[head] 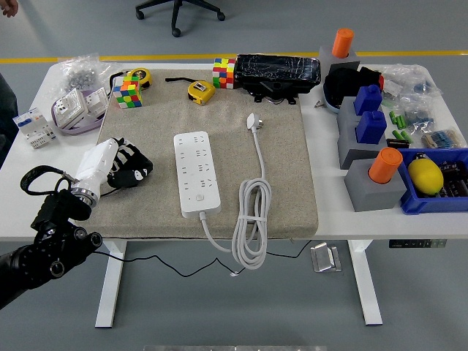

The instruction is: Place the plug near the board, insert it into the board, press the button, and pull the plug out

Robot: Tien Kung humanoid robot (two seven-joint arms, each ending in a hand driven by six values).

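Observation:
A white power strip point(197, 172) lies lengthwise on the beige mat point(292, 183), with its round button near its front end. The white plug point(253, 121) rests on the mat to the strip's upper right, and its cord runs down to a coil point(251, 223) at the mat's front edge. My left hand point(126, 162) sits at the mat's left edge, well left of the strip, its black fingers curled around a small black object. The right arm is out of the picture.
Two Rubik's cubes point(126, 93), yellow tape measures point(199, 91) and a black wrapped box point(281, 71) line the mat's far edge. Grey blocks with blue and orange pegs point(373, 172) and a blue bin point(439, 183) stand right. A person's sleeve point(4, 102) shows at the left edge.

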